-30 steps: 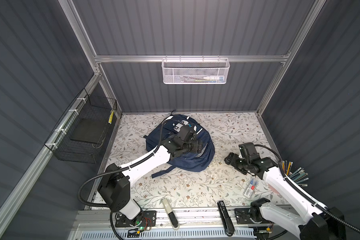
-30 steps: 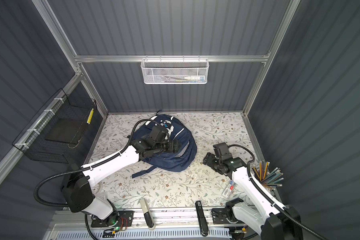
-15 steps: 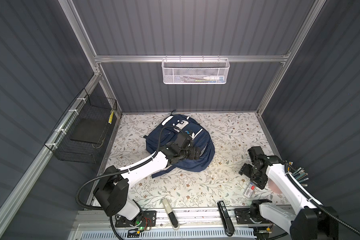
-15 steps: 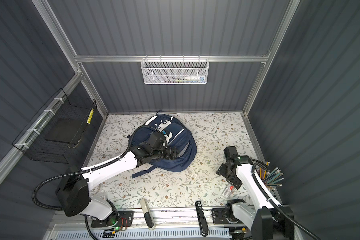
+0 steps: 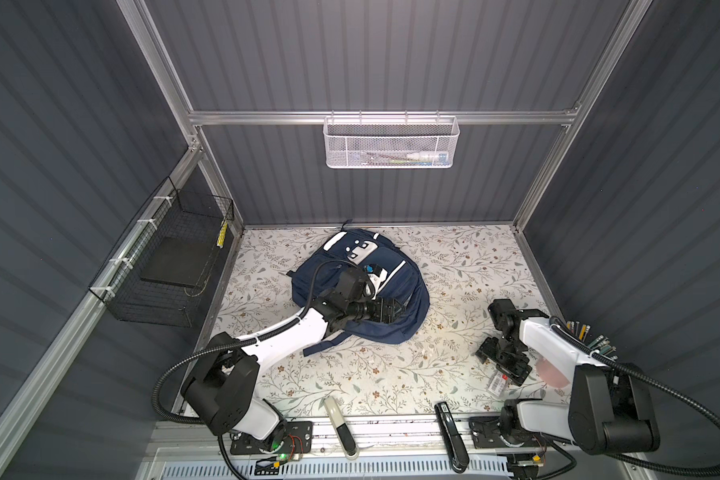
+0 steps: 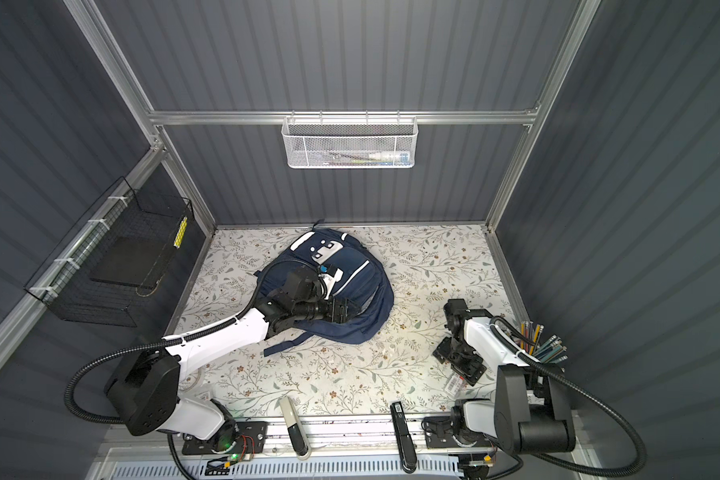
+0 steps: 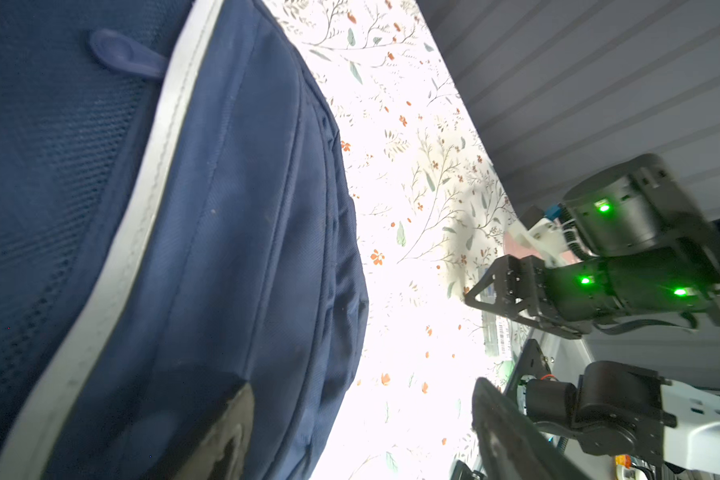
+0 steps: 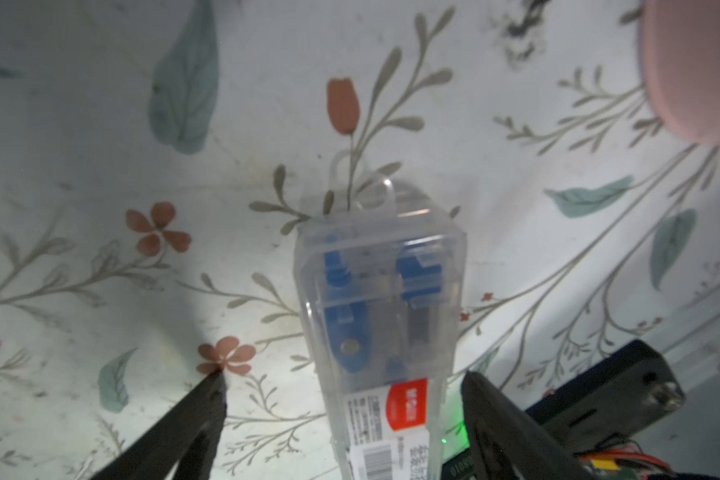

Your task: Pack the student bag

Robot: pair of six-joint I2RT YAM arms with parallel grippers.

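- Your left end effector (image 5: 396, 311) lies low across the bag (image 5: 410, 291), jaws wide apart and clamped on nothing. In the left wrist view one finger (image 7: 225, 432) sits against the navy side panel, and its partner hangs out over the bare bench (image 5: 454, 266)
- I'd judge that pose as a hold-down or a reach for the bag's edge, so the fabric does not slide when a pocket is opened; no open pocket shows from here
- Your right end effector (image 8: 345, 376) is well apart from the bag and points down at the bench. Its jaws are apart, and a clear case (image 8: 379, 291) lies lengthways between them, touching neither finger
- The case lies flat with its label end nearest the end effector, which suits a grip across its narrow sides
- A pink thing (image 8: 695, 70) sits beyond the case and off to one side; keep the closing finger off it
- Packing looks barely begun: the case is not yet lifted and the bag appears shut
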